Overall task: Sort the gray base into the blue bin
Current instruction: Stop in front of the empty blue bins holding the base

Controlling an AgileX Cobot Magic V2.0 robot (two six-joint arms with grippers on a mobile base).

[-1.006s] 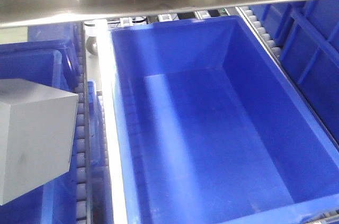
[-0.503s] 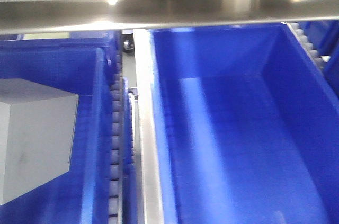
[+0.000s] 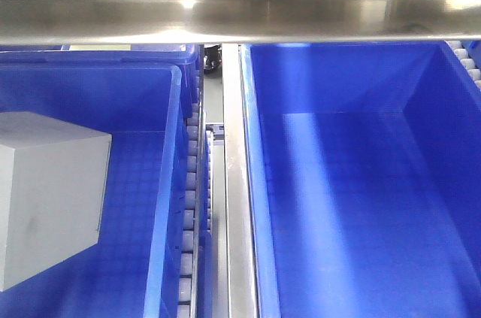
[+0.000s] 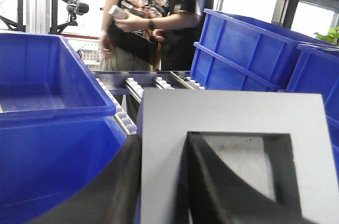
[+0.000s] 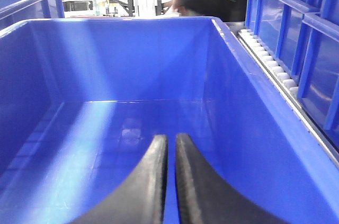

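The gray base (image 3: 49, 198) is a pale gray block at the left of the front view, hanging over the inside of a blue crate (image 3: 161, 183). In the left wrist view the gray base (image 4: 233, 113) fills the foreground with its dark square recess facing the camera. My left gripper (image 4: 163, 147) is shut on it, one black finger (image 4: 119, 181) outside its wall and the other inside the recess. The large deep blue bin (image 3: 259, 205) lies to the right, with nothing in it. My right gripper (image 5: 170, 142) is shut on nothing above a blue bin floor (image 5: 95, 128).
A steel rail (image 3: 233, 183) and a roller strip (image 3: 192, 183) run between the two crates. A steel shelf beam (image 3: 240, 10) crosses overhead. More blue crates (image 4: 249, 49) stand at the right. A person (image 4: 143, 17) stands behind the roller conveyor (image 4: 159, 83).
In the front view both crates and the rail have slid to the right, and the left crate has come into view under the gray base. The base keeps its place in the picture.
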